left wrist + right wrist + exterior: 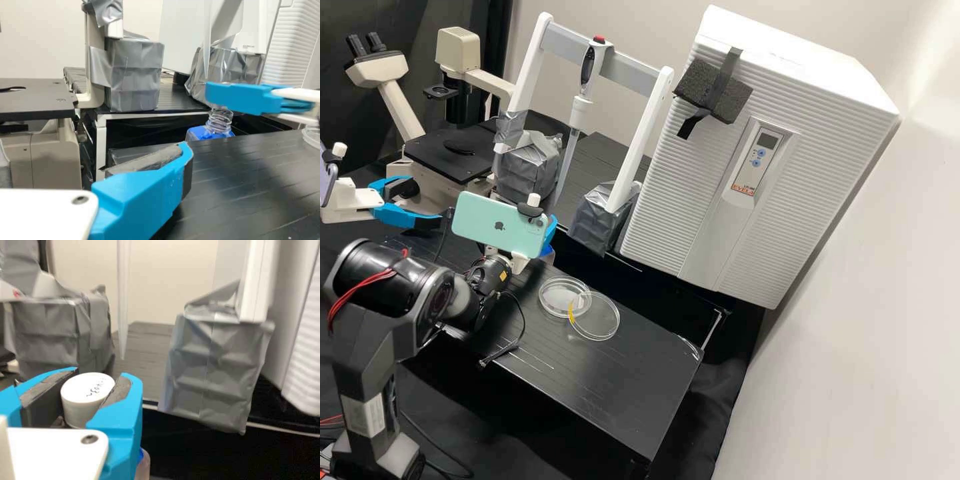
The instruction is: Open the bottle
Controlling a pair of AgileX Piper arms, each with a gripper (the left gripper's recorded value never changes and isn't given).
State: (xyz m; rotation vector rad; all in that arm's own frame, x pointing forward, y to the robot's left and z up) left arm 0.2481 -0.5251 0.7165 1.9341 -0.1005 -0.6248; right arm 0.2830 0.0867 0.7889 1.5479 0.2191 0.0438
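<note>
A small clear bottle [219,121] stands just behind the black bench [620,373], its ribbed threaded neck bare above a blue lower part. My right gripper [87,387] is shut on the bottle's white cap [86,396], directly above that neck. From the left wrist view, the right gripper [250,97] reaches in sideways over the bottle. In the high view a mint phone [499,223] mounted on the right arm hides the bottle. My left gripper [395,200] hangs open and apart from the bottle, near the microscope stage, with one blue finger [145,192] showing close up.
Two clear petri dishes [580,307] lie overlapping mid-bench. A white frame with taped grey feet [528,165] holds a pipette [579,110] just behind the bottle. A large white ribbed machine [760,153] stands at right, a microscope [447,143] at back left.
</note>
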